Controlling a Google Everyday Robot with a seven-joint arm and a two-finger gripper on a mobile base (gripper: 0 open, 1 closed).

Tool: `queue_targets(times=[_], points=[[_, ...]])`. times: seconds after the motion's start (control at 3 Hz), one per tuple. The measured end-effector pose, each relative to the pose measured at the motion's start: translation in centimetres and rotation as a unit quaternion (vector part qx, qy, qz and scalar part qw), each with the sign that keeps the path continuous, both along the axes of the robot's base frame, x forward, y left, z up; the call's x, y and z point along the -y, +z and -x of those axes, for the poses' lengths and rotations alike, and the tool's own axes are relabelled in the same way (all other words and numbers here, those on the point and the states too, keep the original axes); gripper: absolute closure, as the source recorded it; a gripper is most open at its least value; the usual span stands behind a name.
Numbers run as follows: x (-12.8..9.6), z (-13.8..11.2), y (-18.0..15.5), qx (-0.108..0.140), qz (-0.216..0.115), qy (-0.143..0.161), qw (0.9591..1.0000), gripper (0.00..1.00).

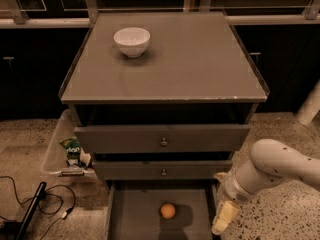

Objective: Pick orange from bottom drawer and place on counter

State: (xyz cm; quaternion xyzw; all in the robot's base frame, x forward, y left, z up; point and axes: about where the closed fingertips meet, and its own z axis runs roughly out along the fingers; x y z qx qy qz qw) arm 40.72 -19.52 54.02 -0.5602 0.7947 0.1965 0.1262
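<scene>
The orange point(168, 211) lies on the flat floor of the open bottom drawer point(135, 215), near its middle. The counter point(170, 64) is the broad grey top of the cabinet above. My gripper point(223, 220) hangs from the white arm point(280, 169) at the lower right, just outside the drawer's right wall and to the right of the orange, apart from it. It holds nothing that shows.
A white bowl point(132, 41) stands on the counter's back left. Two knobbed drawers point(163, 139) sit above the bottom one. A clear bin with a green packet point(72, 148) stands left of the cabinet. Black cables point(45, 204) lie on the floor at the lower left.
</scene>
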Motion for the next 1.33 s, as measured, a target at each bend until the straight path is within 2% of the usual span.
queue_targets(times=[0.33, 0.67, 1.0, 1.33], points=[[-1.3, -0.5, -6.0, -0.016, -0.038, -0.005, 0.9991, 0.00], [-2.4, -1.0, -12.6, -0.018, -0.081, -0.020, 0.9963, 0.00], [-3.2, -1.6, -17.4, -0.005, -0.110, -0.029, 0.9935, 0.00], [-3.7, -2.3, -23.2, -0.020, -0.111, -0.040, 0.9928, 0.00]])
